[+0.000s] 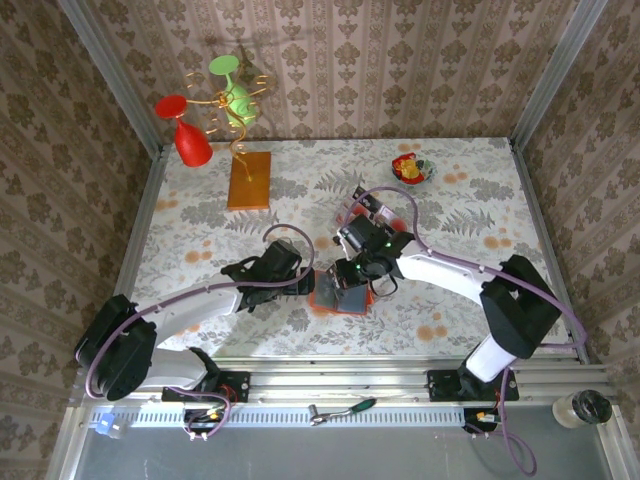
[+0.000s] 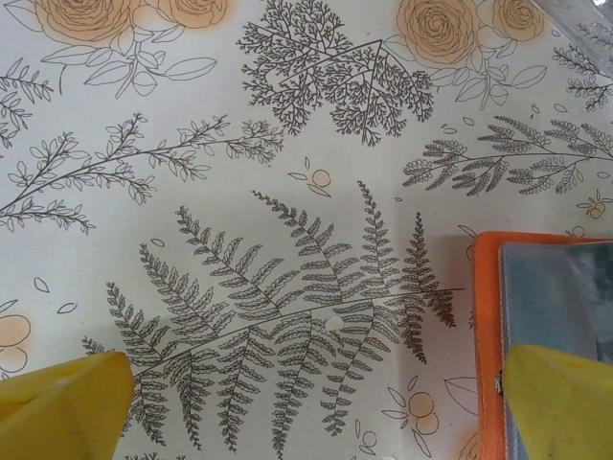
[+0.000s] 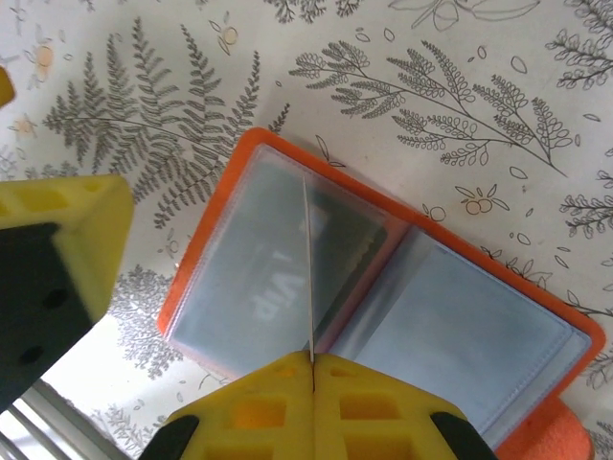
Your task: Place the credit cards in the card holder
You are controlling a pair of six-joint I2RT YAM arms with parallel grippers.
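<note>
Top external, floral tablecloth (image 1: 200,230), damask walls (image 1: 400,60), left tool (image 2: 311,407) spread, right tool (image 3: 311,372) pinching credit card (image 3: 307,268)

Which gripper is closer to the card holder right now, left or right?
Right. The right gripper is shut on a thin sheet directly over the open card holder; the left gripper stands open beside it, one finger over its orange edge.
</note>
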